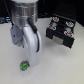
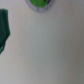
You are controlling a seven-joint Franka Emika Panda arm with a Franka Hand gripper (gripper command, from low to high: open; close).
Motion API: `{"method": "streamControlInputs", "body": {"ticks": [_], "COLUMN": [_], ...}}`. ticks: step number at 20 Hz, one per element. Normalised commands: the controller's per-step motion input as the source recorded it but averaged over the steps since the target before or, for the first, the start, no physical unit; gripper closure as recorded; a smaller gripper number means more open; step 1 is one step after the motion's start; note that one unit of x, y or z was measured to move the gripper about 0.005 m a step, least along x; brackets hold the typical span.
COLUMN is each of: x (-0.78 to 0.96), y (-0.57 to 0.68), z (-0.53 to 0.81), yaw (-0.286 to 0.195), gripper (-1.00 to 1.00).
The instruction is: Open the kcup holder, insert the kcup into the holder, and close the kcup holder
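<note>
The kcup (image 1: 22, 64), a small round pod with a bright green top, lies on the white table near the front of the exterior view. It also shows at the edge of the wrist view as the kcup (image 2: 39, 2). The kcup holder (image 1: 60, 31), a black box, stands at the back on the exterior view's right, with light-topped pods (image 1: 57, 22) on it. The arm's white lower end (image 1: 31, 54) hangs just above and beside the green pod. My gripper's fingers are hidden behind it, so their state does not show.
A blurred dark green shape (image 2: 4, 31) sits at the edge of the wrist view; I cannot tell what it is. The white tabletop (image 1: 60, 65) spreads around the pod and in front of the holder.
</note>
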Motion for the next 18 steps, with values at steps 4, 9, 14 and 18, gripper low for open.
{"method": "streamControlInputs", "body": {"ticks": [4, 9, 14, 18], "x": [0.61, 0.41, 0.13, 0.07], "y": [-0.34, -0.10, 0.00, -0.01], "z": [-0.03, -0.15, -0.14, -0.04], "yaw": [-0.208, -0.181, -0.107, -0.062], "gripper": [-1.00, -1.00, -1.00, -1.00]}}
